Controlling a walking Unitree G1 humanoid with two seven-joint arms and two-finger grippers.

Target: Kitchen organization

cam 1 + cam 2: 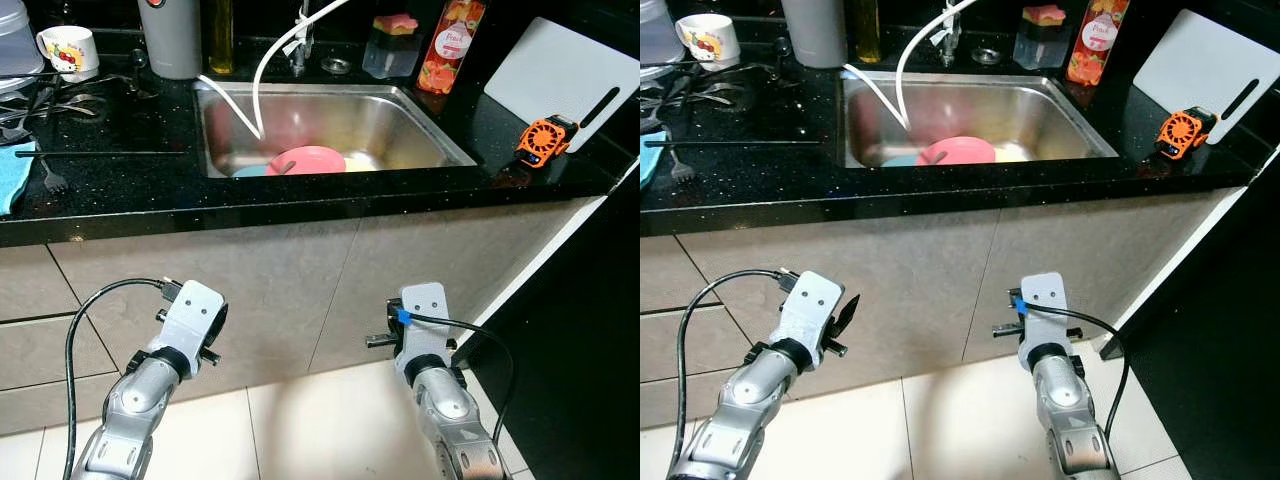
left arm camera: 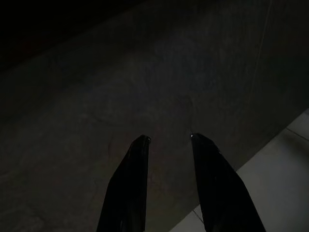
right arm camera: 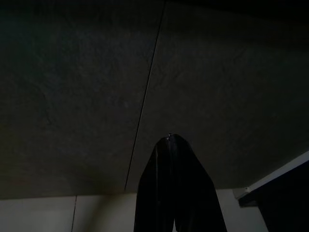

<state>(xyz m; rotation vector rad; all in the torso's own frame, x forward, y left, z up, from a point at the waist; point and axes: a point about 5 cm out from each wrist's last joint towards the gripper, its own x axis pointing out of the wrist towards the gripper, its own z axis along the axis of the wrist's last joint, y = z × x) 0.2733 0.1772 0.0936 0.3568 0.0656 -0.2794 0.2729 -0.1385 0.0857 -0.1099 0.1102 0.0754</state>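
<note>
- Kitchen front: grey cabinet doors are seen below a black speckled countertop, with pale floor tiles at the base.
- Steel sink: it is set into the countertop. A white hose is curved down into the basin from the tap.
- White cutting board: it is leaned at the far right of the countertop.
- Grey canister: it is stood behind the sink's left corner.
- Left gripper: it is held low before the cabinet doors, with the 2 black fingers parted and nothing between them.
- Right gripper: it is held low before the cabinet doors, with the fingers pressed together and nothing held.
- Pink plate: it is laid in the basin near the front wall, beside a blue dish and a yellow item.
- Red-labelled bottle: it is stood behind the sink's right corner, just beside a clear container with a sponge.
- White mug: it is placed at the far left, near a pile of cutlery.
- Orange handheld fan: it is laid on the countertop, right of the sink.
- Fork: it is laid on the countertop, left of the sink.
</note>
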